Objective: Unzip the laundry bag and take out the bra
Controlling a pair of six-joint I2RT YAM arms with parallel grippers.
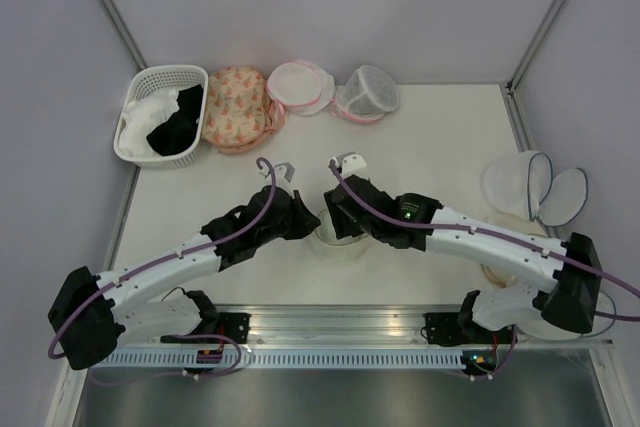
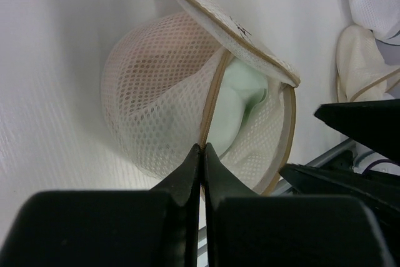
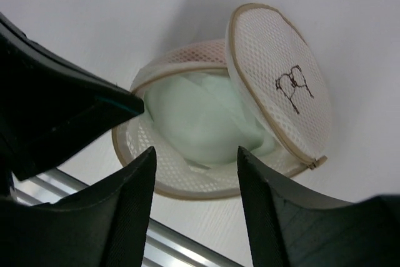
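Laundry bag (image 3: 275,60), round mesh, gapes on the smooth bra (image 3: 200,123); left gripper (image 2: 201,151) seemingly pinches its trim, right gripper (image 3: 195,152) wide.

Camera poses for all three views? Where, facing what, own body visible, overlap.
Top external: above and behind the bases, facing down at the table; both arms show.
Left wrist: on that wrist, facing along the shut left gripper at the laundry bag.
Right wrist: on that wrist, facing past the open right gripper into the bag.
Shared: both wrist views show the open bag.
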